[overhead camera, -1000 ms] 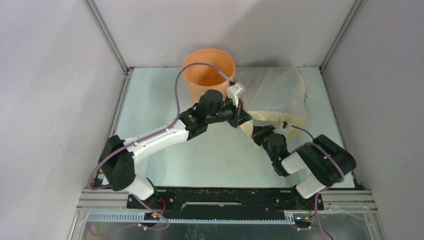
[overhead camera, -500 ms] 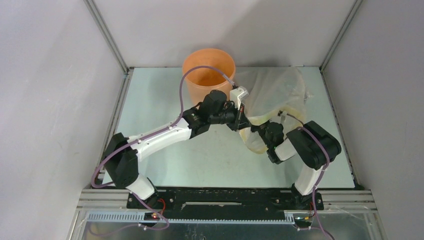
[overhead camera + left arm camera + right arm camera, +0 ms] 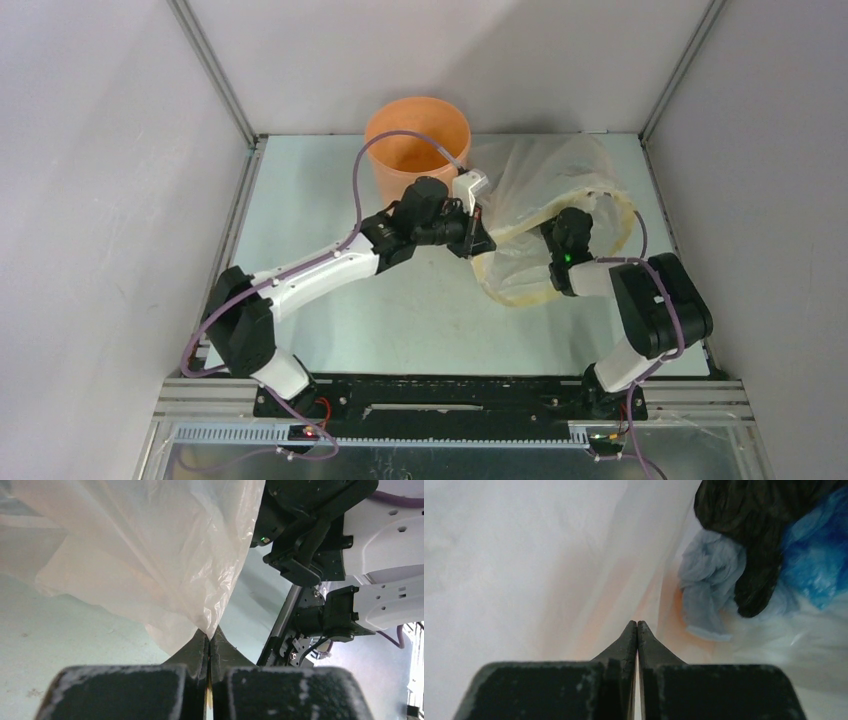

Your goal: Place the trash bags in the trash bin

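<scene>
The left gripper [image 3: 209, 639] is pinching the yellowish bag [image 3: 150, 555] open, letting the right gripper [image 3: 637, 626], clenched empty, reach inside toward the trash bags [image 3: 751, 530].

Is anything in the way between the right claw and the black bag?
Yes. The right gripper is shut empty inside the yellowish clear bag; a grey wad lies between it and the black bag, up to the right.
</scene>
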`<state>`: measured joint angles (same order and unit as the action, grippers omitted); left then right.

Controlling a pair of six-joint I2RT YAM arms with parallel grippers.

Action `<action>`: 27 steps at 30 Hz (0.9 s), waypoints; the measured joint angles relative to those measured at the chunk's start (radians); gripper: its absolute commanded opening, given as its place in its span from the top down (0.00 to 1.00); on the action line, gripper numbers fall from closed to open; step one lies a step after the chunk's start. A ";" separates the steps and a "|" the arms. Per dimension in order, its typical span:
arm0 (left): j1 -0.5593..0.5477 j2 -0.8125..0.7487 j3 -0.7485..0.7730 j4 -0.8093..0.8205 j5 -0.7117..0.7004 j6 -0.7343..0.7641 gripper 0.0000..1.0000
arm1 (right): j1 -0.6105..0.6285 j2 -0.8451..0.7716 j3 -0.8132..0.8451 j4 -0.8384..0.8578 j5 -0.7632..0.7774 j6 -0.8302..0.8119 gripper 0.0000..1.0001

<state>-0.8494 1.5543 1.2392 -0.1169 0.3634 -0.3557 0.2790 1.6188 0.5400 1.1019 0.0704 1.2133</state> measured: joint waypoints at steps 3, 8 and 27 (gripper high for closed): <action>0.014 0.000 0.008 -0.009 -0.001 -0.011 1.00 | -0.030 0.015 0.045 -0.051 0.008 -0.030 0.93; 0.032 0.003 0.080 -0.021 -0.001 -0.028 1.00 | -0.056 0.080 0.148 -0.160 0.032 -0.072 0.83; 0.058 0.125 0.227 -0.037 0.008 -0.047 1.00 | -0.116 0.271 0.409 -0.504 0.104 -0.061 0.18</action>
<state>-0.7910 1.6791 1.4662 -0.1543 0.3710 -0.4030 0.1635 1.8900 0.9493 0.5980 0.1745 1.1519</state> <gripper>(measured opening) 0.003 0.754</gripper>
